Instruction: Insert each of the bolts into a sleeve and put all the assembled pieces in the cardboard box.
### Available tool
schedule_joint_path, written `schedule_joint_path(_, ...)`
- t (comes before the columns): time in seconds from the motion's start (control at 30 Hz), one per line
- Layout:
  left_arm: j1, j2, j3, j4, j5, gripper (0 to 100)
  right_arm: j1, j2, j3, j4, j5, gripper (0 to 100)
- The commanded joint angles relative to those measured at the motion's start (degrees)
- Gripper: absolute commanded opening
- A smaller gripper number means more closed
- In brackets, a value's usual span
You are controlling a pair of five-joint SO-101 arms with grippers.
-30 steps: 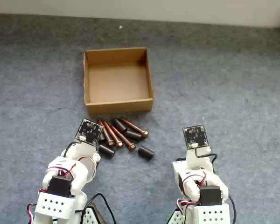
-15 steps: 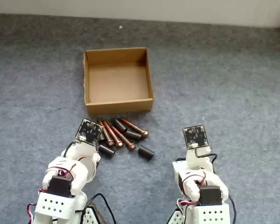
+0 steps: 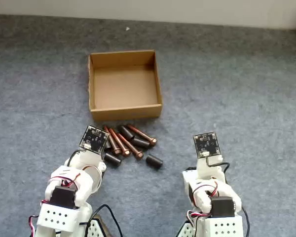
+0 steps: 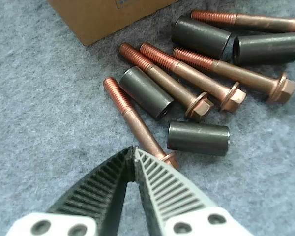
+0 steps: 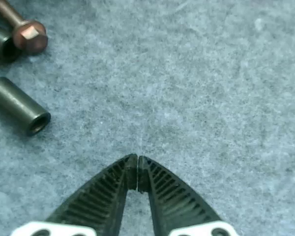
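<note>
This looks like a robotics test station in a lab or hobby workroom. The left arm (image 3: 69, 192) and right arm (image 3: 212, 197), white plastic with bare wires (image 3: 74, 180) and exposed circuit boards (image 3: 205, 143), stand at the near edge of a grey-felted bench (image 3: 246, 74). Loose bolts (image 3: 122, 141) and sleeves (image 3: 154, 161) are laid out on it.

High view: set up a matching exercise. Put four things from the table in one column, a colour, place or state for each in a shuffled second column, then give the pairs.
Column one
1. cardboard box
2. bolts
3. lone sleeve
4. right end effector

Column two
a. shut, above bare carpet
b. copper-coloured, piled in front of the box
c. empty
d. dark, lying apart from the pile

Pairs: 1-c, 2-b, 3-d, 4-a
</note>
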Motion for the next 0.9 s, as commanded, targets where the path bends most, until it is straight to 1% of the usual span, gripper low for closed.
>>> schedule_joint_path(0.0, 0.48, -0.48, 1.54, 0.09, -0.53, 1, 0.22, -0.75, 7.6, 0.4, 0.18, 1.5)
schedule_joint_path(0.23, 0.84, -0.48, 1.54, 0.35, -0.53, 1, 0.31, -0.75, 7.6, 0.4, 0.26, 1.5)
schedule_joint_path(0.33, -0.66, -0.48, 1.27, 0.44, -0.53, 1, 0.57, -0.75, 7.69, 0.4, 0.35, 1.5)
schedule_joint_path(0.47, -4.88, -0.48, -1.27, 0.35, -0.62, 1, 1.8, -0.75, 7.25, 0.04, 0.44, 1.5)
schedule_joint_path(0.67, -16.4, -0.48, -4.09, -0.35, -0.62, 1, 6.02, -0.84, 2.59, -6.2, 0.88, 1.6)
schedule_joint_path(0.7, -17.19, -0.48, -4.44, -0.97, -0.35, 1, 6.2, -0.84, 1.98, -7.08, 2.73, 1.7)
schedule_joint_path(0.8, -17.98, -0.48, -4.53, -1.14, -0.53, 1, 6.2, -0.84, -0.75, -7.96, 12.04, 1.7)
schedule_joint_path(0.87, -17.98, -0.48, -4.44, -0.88, -0.53, 1, 6.11, -0.31, -4.79, -8.04, 15.47, 1.7)
